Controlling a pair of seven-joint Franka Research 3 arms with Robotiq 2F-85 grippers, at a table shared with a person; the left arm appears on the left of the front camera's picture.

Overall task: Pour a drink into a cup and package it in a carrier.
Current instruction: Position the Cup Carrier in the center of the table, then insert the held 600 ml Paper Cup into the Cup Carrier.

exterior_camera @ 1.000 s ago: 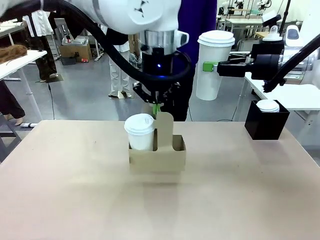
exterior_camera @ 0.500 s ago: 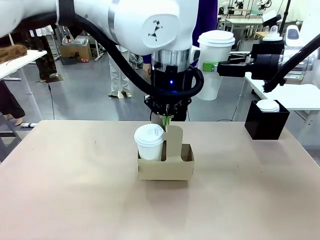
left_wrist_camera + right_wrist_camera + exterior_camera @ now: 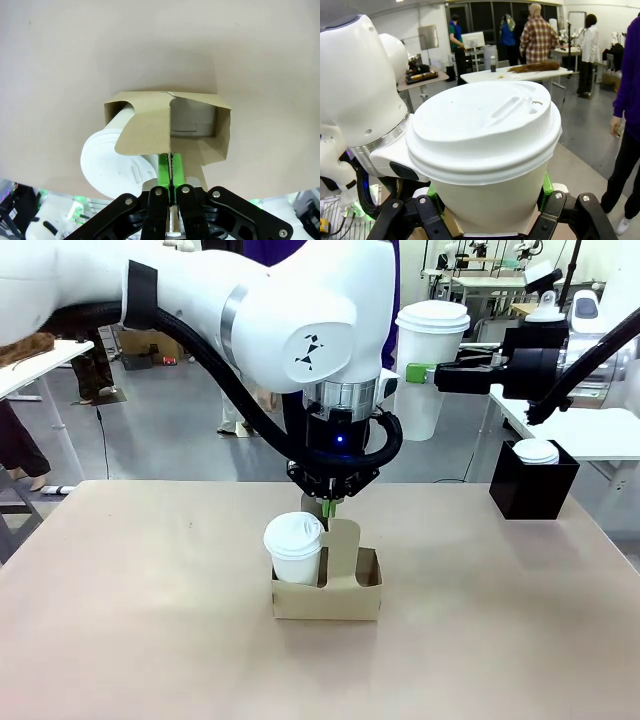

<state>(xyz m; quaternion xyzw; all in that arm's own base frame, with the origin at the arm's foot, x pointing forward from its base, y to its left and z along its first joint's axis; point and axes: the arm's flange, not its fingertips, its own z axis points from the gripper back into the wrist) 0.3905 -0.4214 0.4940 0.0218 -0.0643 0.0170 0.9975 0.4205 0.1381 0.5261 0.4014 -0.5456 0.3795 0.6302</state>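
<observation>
Brown cardboard forms the carrier (image 3: 345, 595), a low box directly below the left gripper (image 3: 328, 508), with its upright central handle (image 3: 343, 545) rising into the jaws. The green pads are pressed together on the top edge of that handle, as the left wrist view shows, where the left gripper (image 3: 171, 167) pinches the thin card of the carrier (image 3: 145, 127) with no gap left. A white cup (image 3: 294, 550) with a domed lid stands in the slot to one side of the handle, just beside the fingers; from the wrist its lid appears to reach past the card's edge, while the other slot is open cardboard. Whether the carrier's base touches the table (image 3: 150, 620) or hangs just off it I cannot tell.

Well apart, higher and off to the right, the right gripper (image 3: 420, 372) is clamped around a tall lidded cup (image 3: 430, 370), held upright in the air. In its own view the right gripper (image 3: 490, 210) has a green pad on each side of the tall lidded cup (image 3: 485, 145). Below it, a black box (image 3: 530, 490) holds a small lidded cup (image 3: 536, 451).
</observation>
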